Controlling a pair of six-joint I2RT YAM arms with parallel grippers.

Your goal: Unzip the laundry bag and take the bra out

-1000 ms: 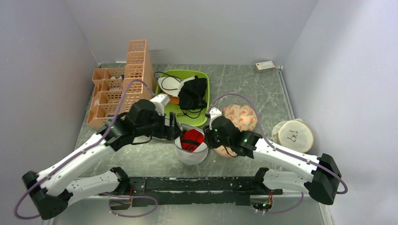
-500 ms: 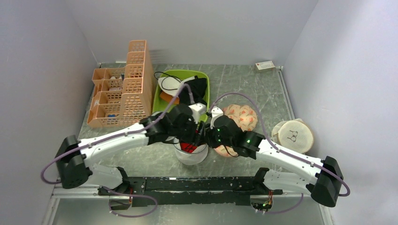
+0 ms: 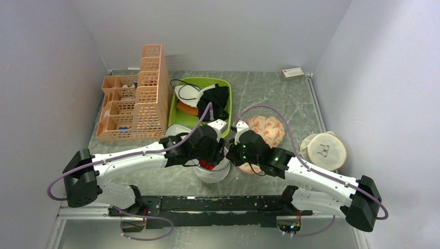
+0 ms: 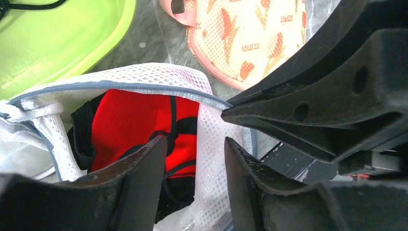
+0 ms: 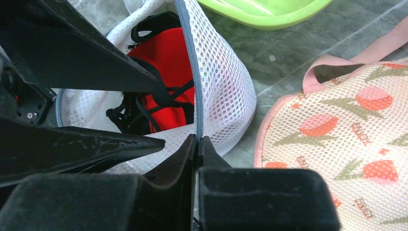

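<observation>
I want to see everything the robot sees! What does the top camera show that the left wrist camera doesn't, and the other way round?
Only the top camera shows the orange basket rack, the cream round pouch, the black garment and both whole arms. Only the left wrist camera shows the left claw open, mesh of the laundry bag between its fingers, and the grey zip undone. Both show the red bra inside that bag, the green tray and the peach floral padded item.
</observation>
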